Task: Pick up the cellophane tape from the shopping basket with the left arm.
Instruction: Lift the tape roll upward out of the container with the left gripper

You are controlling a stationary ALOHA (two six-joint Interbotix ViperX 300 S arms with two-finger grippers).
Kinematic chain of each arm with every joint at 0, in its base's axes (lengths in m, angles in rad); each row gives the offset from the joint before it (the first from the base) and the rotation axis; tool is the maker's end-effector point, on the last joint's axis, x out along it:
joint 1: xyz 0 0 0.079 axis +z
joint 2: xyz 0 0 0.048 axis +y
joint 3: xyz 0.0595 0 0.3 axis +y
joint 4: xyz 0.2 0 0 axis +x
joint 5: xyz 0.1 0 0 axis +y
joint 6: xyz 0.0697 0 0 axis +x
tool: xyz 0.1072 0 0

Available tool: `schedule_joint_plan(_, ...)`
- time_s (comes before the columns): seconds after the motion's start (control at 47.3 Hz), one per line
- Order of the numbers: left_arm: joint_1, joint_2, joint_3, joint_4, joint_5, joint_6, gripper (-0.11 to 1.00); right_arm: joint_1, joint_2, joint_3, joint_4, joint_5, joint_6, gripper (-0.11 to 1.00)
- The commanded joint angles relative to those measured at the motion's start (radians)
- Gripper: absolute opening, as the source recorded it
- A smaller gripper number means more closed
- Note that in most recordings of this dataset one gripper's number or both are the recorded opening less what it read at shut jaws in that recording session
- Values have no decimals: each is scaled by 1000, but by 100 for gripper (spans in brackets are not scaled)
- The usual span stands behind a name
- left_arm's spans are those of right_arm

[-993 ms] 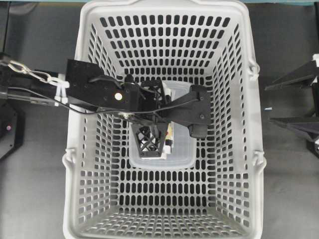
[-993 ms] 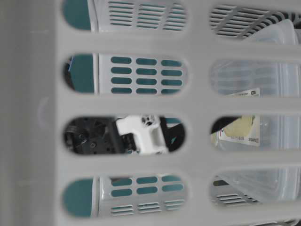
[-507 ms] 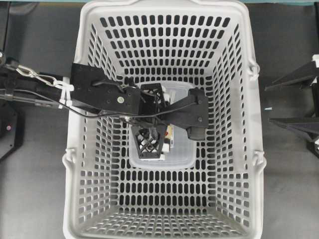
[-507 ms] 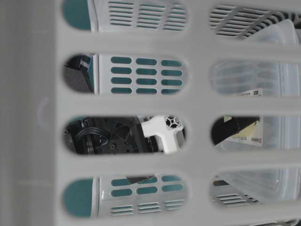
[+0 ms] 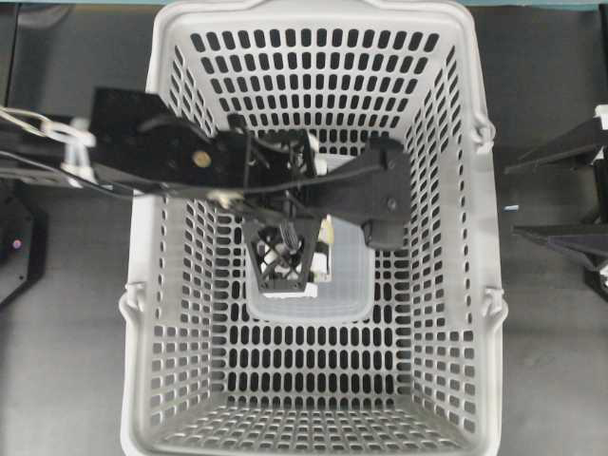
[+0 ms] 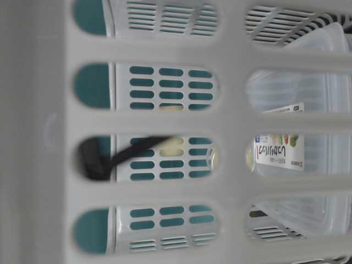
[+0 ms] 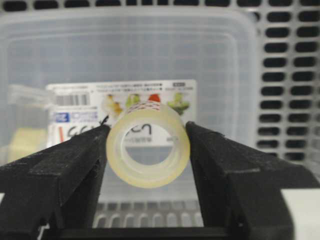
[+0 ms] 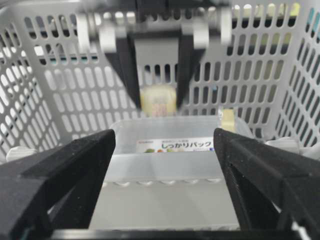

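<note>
L arm's fingers [image 7: 147, 150] pinch the cellophane tape [image 7: 148, 148] roll btwn them, hole facing wrist cam, above basket [image 5: 166, 142] centre; R fingers [image 8: 165, 165] wide open, empty.

The shopping basket [image 5: 313, 237] is seen from straight above. A table-level view is pressed close against its slotted wall [image 6: 49, 132]. Each wrist view is framed by its own fingers; the clear plastic box [image 7: 150, 55] is shared by all four.

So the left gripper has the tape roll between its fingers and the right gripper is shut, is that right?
Not quite: the right gripper is open, its fingers wide apart in the right wrist view. The left gripper does hold the tape roll.
</note>
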Motion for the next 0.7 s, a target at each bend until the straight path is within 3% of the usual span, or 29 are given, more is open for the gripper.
schedule_joint_plan(0.0,-6,-41,-110,3,86,2,50,2,6,-8,3,-9,2,77)
schedule_joint_plan(0.211,-6,-34,-258,3,224,2,50,2,5,-8,3,-18,2,77)
schedule_joint_plan(0.676,-6,-11,-270,3,245,2,50,2,0,-8,3,-21,2,77)
